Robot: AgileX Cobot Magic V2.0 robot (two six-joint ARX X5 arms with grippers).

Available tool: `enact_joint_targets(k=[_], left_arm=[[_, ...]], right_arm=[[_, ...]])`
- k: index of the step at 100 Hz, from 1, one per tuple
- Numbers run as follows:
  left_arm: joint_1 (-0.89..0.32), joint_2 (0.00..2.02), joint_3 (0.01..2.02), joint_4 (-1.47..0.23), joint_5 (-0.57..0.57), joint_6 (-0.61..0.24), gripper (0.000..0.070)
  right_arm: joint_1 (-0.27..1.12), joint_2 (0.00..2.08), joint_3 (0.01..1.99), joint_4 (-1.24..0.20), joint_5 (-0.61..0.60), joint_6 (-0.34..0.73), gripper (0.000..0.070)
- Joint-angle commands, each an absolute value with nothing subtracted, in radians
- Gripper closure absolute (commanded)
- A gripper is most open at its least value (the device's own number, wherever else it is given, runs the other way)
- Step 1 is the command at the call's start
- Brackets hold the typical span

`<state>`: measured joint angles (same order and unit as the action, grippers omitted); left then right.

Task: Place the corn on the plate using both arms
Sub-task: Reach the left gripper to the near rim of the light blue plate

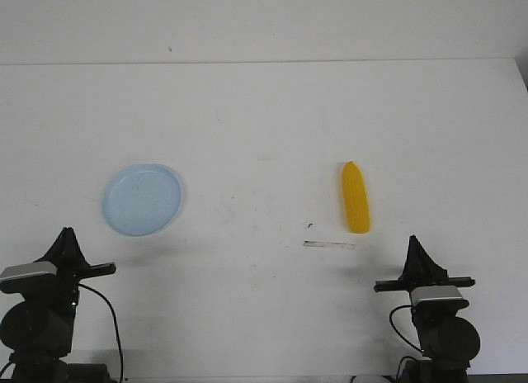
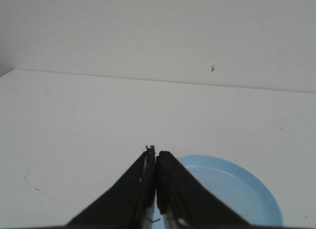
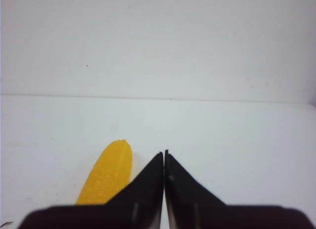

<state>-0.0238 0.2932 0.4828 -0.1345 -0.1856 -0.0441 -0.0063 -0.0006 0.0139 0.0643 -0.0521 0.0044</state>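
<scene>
Front view — tape strip (image 1: 329, 245) beside corn (image 1: 355, 198)

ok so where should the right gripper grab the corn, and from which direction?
Probably mid-cob, from above. The corn lies flat on the table, long axis running away from the robot, narrower tip at the far end. Closing across its width near the thick middle should hold best; the tapered tip could slip. The right gripper sits shut, on the near side and to the right of it, so it must open first.
</scene>
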Motion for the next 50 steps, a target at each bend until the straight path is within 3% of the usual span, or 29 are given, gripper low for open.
enact_joint_targets(k=[1,50], left_arm=[[-0.025,0.361,0.531,-0.145,-0.186,-0.05,0.0699],[-0.025,1.003,0.828,-0.202,-0.161,-0.074,0.0699]], right_arm=[[-0.004,0.001,0.013,0.075,-0.052,0.002,0.07],[-0.004,0.001,0.013,0.075,-0.052,0.002,0.07]])
